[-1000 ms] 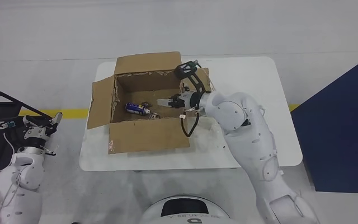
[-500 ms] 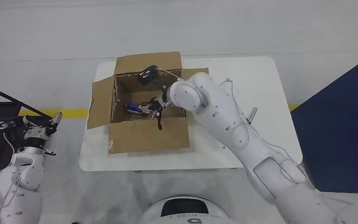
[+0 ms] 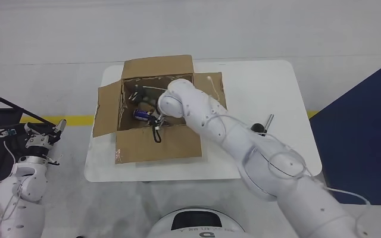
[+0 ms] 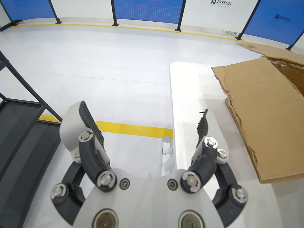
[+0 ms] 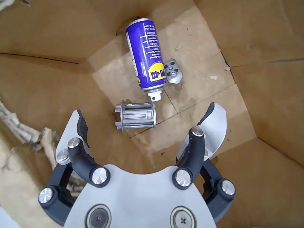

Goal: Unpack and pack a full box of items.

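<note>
**Box and contents.** The cardboard box (image 3: 158, 146) stands open on the white counter (image 3: 262, 77), its flaps folded outward. The board is plain brown; the flap edge in the left wrist view (image 4: 261, 110) is ragged and torn. Three items lie on the box floor:

- A blue spray can (image 5: 144, 55), cylindrical, lies on its side with its white nozzle toward the metal cylinder.
- A slotted metal cylinder (image 5: 136, 117), silver and flanged at both ends, lies on its side just beside the can's nozzle.
- A small flat metal plate (image 5: 173, 70), grey and rounded, with bolt heads on its face, rests against the nozzle end of the can.

**Pincers.** The right pincer (image 5: 147, 111) is inside the box above the floor. Its jaws are spread wide and grasp nothing, and the metal cylinder lies below the gap. The left pincer (image 4: 143, 109) is released too, its ribbed pads (image 4: 89, 117) apart, off the counter's left end.

**View differences.** The right wrist view resolves the cylinder's slots and the plate. In the top view the right arm covers much of the box interior, leaving the can (image 3: 141, 114) visible.
</note>
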Robot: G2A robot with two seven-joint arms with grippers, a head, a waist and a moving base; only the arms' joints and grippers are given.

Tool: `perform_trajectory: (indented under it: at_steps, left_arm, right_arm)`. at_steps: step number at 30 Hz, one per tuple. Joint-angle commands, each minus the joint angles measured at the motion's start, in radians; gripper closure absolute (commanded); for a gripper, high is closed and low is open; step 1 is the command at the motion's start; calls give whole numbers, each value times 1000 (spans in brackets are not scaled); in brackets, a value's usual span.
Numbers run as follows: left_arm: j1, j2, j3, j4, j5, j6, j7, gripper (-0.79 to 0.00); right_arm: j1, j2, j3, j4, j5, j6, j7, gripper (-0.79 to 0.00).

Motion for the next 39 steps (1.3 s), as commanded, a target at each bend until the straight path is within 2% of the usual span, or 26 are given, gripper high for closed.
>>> perform_trajectory:
  at_steps: [1,10,18,19,20,21,22,24,25,27,30,39]
  left_arm:
    - [0,0,0,0,0,0,0,-785]
    - [0,0,0,0,0,0,0,-785]
    - [0,0,0,0,0,0,0,-785]
    - [0,0,0,0,0,0,0,-785]
    - [0,0,0,0,0,0,0,-785]
    - [0,0,0,0,0,0,0,-785]
    - [0,0,0,0,0,0,0,-785]
    - [0,0,0,0,0,0,0,-785]
    - [0,0,0,0,0,0,0,-785]
    - [0,0,0,0,0,0,0,-785]
    - [0,0,0,0,0,0,0,-785]
    - [0,0,0,0,0,0,0,-785]
  right_arm:
    - [11,-28,-15,67,2,-21,-22,-785]
    - [41,-131,-54,248,12,-60,4,-785]
    - [51,-187,-72,349,-6,-69,30,-785]
    - [51,-189,-75,353,-12,-63,32,-739]
    - [52,-191,-78,354,-15,-56,32,-643]
    - [52,-192,-80,354,-18,-48,31,-499]
    - [54,-192,-82,354,-19,-38,28,-388]
    - [59,-193,-80,355,-12,-11,21,-240]
    - [64,-193,-78,359,-9,16,17,-114]
    - [72,-193,-74,361,0,56,11,0]
    - [83,-192,-66,362,15,88,-2,0]
    - [128,-183,-31,362,61,-7,-45,0]
